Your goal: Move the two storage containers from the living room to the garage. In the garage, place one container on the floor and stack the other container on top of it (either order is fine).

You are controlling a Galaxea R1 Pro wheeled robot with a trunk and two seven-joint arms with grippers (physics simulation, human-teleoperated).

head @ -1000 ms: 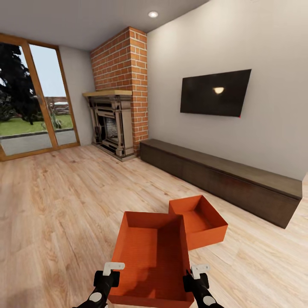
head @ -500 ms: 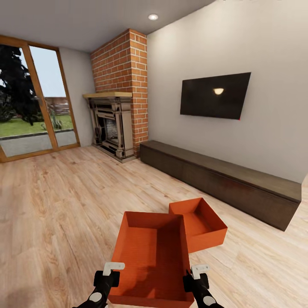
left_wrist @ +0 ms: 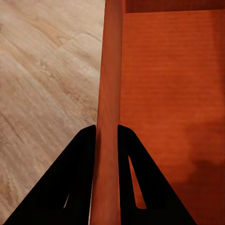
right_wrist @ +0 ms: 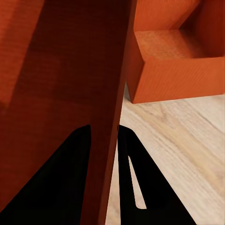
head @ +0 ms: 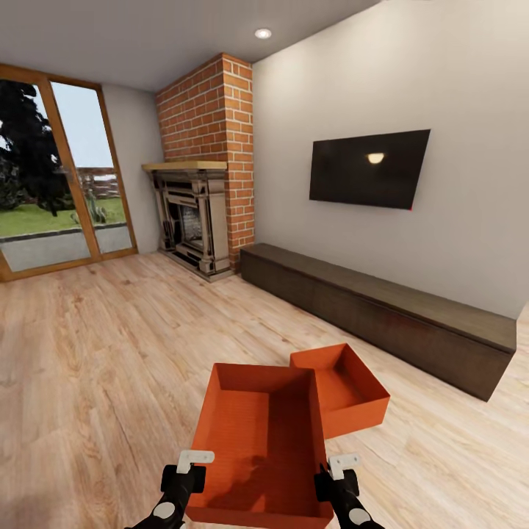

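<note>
In the head view, one orange-red storage container (head: 264,433) is held between my two arms, just above the living room's wood plank floor (head: 95,353). My left gripper (head: 192,470) is shut on its left wall. That wall (left_wrist: 108,84) runs between the black fingers of the left gripper (left_wrist: 107,129) in the left wrist view. My right gripper (head: 334,474) is shut on the right wall (right_wrist: 110,93), with the right gripper (right_wrist: 104,127) pinching it. The second storage container (head: 345,389) rests on the planks just behind and to the right; its corner (right_wrist: 178,70) also shows in the right wrist view.
A long dark low cabinet (head: 382,316) runs along the right wall under a black TV (head: 367,169). A red brick fireplace (head: 195,220) stands in the far corner, with glass doors (head: 51,184) at the left. Open plank floor lies to the left.
The whole picture has slid down a little, so the camera has moved. Both grippers keep their hold on the near container, and the second container stays on the floor.
</note>
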